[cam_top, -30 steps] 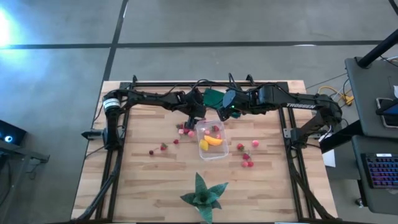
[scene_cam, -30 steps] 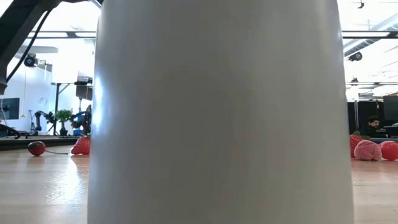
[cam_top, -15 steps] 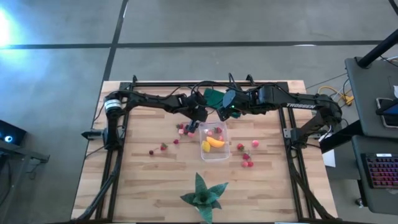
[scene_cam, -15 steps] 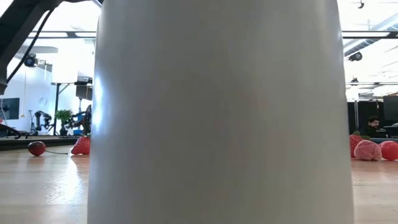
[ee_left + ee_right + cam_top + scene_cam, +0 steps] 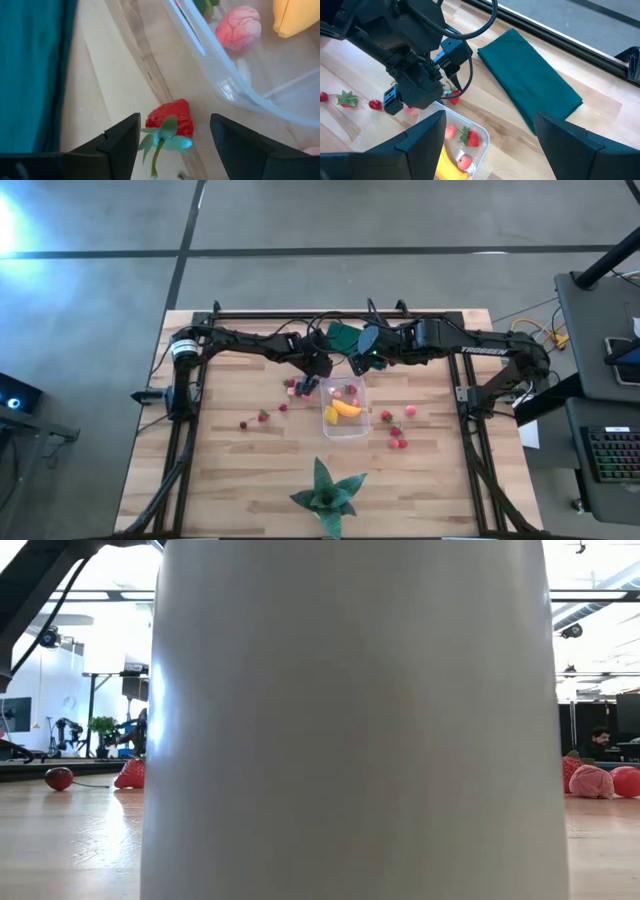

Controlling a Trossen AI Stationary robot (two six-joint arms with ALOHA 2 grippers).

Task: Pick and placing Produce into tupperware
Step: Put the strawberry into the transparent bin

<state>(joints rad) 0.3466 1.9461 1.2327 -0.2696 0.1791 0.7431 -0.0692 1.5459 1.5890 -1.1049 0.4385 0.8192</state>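
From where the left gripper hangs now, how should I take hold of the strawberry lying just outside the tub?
Grip the strawberry across its red body, not the thin green stem, coming straight down. It lies on its side between the open fingers of the left gripper, so the jaws already straddle it. The tupperware wall sits close on one side; keep that finger clear of it.

floor (image 5: 400,215): grey concrete, dark seams | desk (image 5: 600,330): right of table | hall: bright ceiling lights

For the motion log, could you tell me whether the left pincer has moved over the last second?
Yes. In the high view the left pincer has gone from the tupperware's far-left corner to just outside its left wall, over a strawberry.
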